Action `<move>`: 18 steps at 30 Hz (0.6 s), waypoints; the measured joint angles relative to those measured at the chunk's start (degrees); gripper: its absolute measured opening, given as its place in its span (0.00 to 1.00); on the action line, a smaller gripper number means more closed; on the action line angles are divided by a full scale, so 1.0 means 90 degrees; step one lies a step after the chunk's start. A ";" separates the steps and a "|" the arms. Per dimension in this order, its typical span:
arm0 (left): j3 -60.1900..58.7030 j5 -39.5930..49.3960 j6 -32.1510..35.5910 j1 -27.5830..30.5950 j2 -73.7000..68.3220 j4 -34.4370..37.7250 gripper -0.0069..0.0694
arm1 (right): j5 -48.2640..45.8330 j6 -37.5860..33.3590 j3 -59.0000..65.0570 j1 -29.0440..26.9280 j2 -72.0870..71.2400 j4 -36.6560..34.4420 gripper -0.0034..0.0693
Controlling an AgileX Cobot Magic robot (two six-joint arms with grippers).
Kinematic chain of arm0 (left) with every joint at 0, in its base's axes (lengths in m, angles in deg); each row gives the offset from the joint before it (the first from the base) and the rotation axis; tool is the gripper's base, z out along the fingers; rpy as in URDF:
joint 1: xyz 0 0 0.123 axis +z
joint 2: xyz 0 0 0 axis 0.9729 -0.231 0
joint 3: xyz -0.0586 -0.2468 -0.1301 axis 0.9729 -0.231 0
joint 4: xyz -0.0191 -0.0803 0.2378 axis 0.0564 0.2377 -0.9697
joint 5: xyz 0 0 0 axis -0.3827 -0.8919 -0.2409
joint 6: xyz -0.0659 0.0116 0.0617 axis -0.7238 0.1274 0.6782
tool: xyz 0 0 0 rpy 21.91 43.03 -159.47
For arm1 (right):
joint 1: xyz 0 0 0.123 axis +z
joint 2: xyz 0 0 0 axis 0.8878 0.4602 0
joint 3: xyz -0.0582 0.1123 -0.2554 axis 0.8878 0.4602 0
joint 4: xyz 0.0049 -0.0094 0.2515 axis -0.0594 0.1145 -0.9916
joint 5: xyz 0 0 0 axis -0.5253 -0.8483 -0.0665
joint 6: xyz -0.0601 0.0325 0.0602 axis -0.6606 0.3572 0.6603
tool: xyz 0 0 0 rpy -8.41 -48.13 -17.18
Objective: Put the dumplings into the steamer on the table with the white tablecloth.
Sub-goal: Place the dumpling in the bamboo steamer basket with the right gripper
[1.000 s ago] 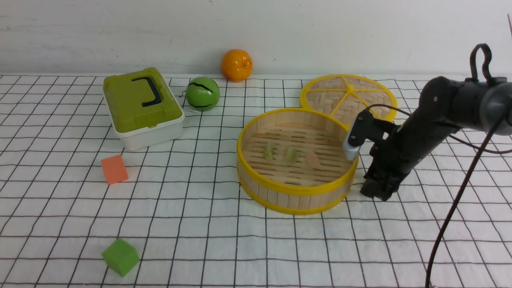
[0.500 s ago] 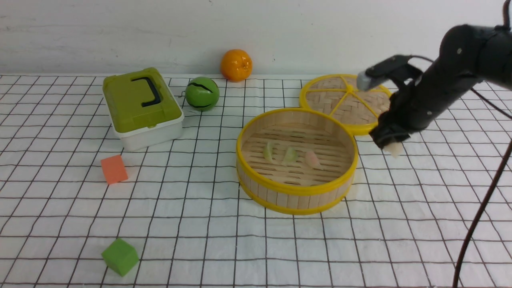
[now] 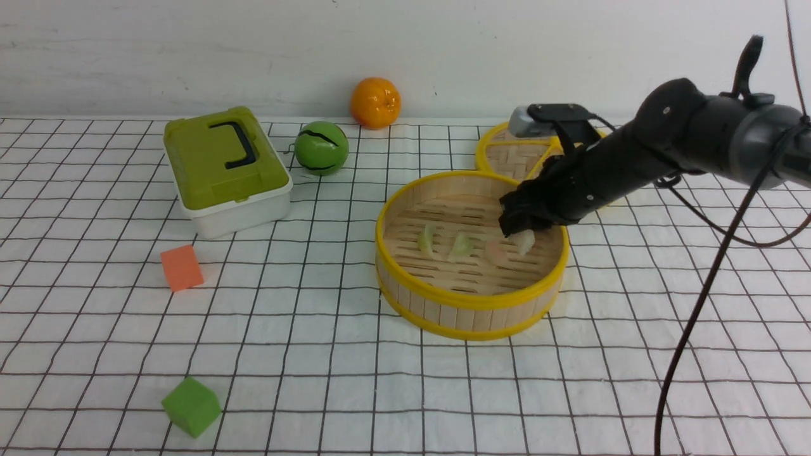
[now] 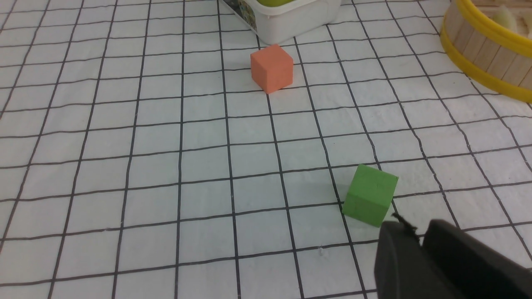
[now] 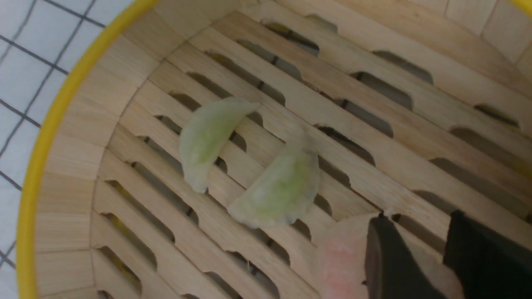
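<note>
While the left gripper [image 4: 415, 234] hangs over the near cloth just beside the green cube [image 4: 369, 195], it shows only as two dark shapes with nothing between them, and I cannot tell whether its fingers are fully together. Farther in, past the orange cube [image 3: 181, 268], the steamer [image 3: 469, 303] stands on the table [image 3: 633, 380]. The job looks nearly done: two pale green dumplings [image 3: 426, 239] and a pink-tinged dumpling [image 3: 495, 252] lie in a row on the slatted floor. The right gripper [image 3: 522, 233] reaches into the basket from its right side, fingers clamped on the whitish dumpling [image 3: 525, 241], which hangs just above the slats beside the pink one. By my reading, only the release is left.

The white tablecloth [image 3: 317, 354], gridded in thin black lines and slightly wrinkled, covers the whole surface. Just behind the steamer lies the woven lid [image 3: 519, 155]. Off to the left sit a green-lidded box [image 3: 225, 168] and a green ball [image 3: 321, 148], with an orange [image 3: 375, 102] against the plain pale wall [image 3: 190, 57].
</note>
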 joint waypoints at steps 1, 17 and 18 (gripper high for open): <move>0.0000 0.0005 0.0000 0.0000 0.0000 0.0000 0.21 | 0.0000 -0.0006 0.0000 -0.0006 0.0056 0.0000 0.30; 0.0000 -0.0094 0.0000 0.0000 0.0000 -0.0097 0.21 | 0.0020 -0.0006 -0.0005 -0.0024 0.0088 -0.0024 0.64; 0.0000 -0.0094 0.0000 0.0000 0.0000 -0.0097 0.21 | 0.0002 0.0001 -0.0005 -0.0024 0.0029 0.0033 0.65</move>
